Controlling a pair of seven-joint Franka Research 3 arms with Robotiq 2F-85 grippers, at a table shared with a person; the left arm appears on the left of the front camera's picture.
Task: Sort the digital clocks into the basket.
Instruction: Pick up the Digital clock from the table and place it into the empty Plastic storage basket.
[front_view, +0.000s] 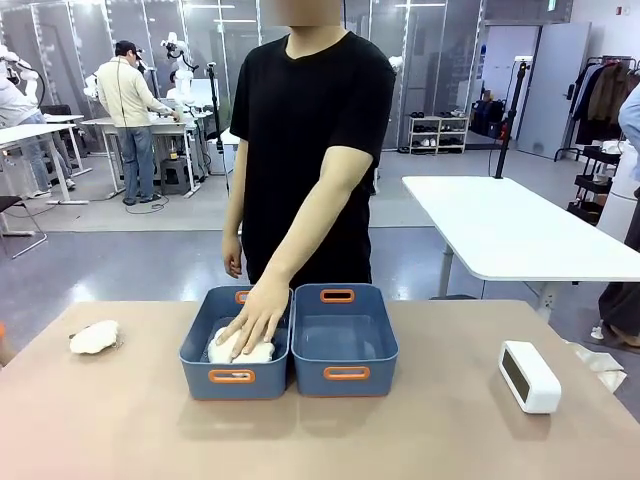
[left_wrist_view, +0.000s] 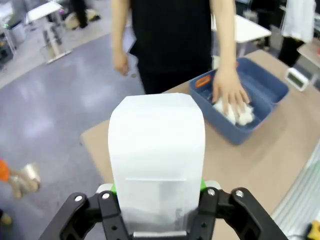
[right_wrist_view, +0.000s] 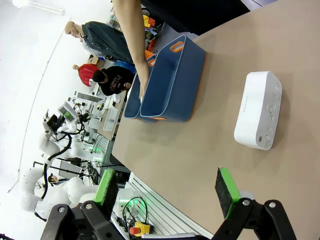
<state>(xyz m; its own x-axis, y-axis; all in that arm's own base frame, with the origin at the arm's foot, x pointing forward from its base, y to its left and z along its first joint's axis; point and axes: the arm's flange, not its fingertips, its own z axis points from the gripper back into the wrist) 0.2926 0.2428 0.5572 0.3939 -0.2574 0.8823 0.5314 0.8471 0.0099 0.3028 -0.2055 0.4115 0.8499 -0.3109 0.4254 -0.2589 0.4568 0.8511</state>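
Two tubs (front_view: 322, 378) sit centred on the tan tabletop (front_view: 440, 430), grey floor (front_view: 150, 262) beyond.

No print can be read. The clock (right_wrist_view: 258, 110) at the right of the right wrist view bears a faint grey line of lettering, too small to make out. The clock (left_wrist_view: 156, 165) at the centre of the left wrist view has a blurred label near its lower end.

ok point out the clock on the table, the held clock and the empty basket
clock on the table (front_view: 540, 375), front view, white top
held clock (left_wrist_view: 156, 150), left wrist view, middle of white side
empty basket (front_view: 320, 381), front view, near wall
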